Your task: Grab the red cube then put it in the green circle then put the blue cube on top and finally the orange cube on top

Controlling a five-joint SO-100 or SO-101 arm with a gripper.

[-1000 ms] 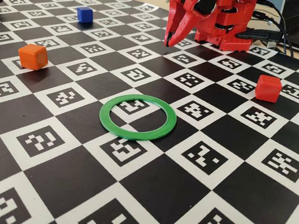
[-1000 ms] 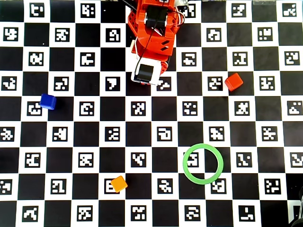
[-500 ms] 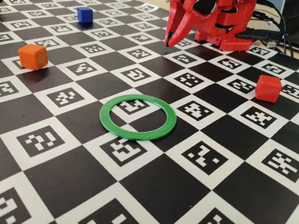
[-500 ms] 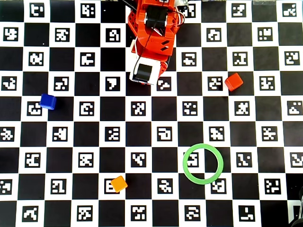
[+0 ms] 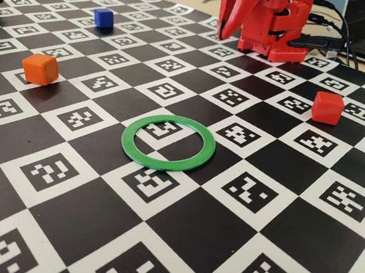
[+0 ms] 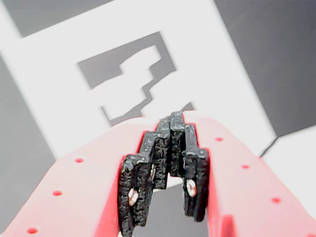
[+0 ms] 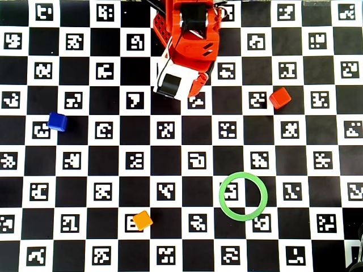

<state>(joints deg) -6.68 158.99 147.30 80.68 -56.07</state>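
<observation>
Claw [image 6: 170, 123] closed, pads meeting, holding nothing. Since a second ago your arm has lifted and swung slightly; no cube touched. Red cube [image 7: 279, 98] sits on the worktop [image 7: 170, 170] well apart from the empty green circle [image 7: 243, 196]. Blue cube [image 7: 57, 121] and orange cube [image 7: 142, 220] unmoved. Judgement: stacking not yet begun.

We see even, bright daylight in the fixed and overhead views, with only soft, short shadows under the cubes. The wrist view is washed out and blurred: the board [image 6: 74, 113] beyond the pincer [image 6: 170, 121] looks grey and soft-edged, while the finger pads [image 6: 148, 173] show grainy texture.
</observation>
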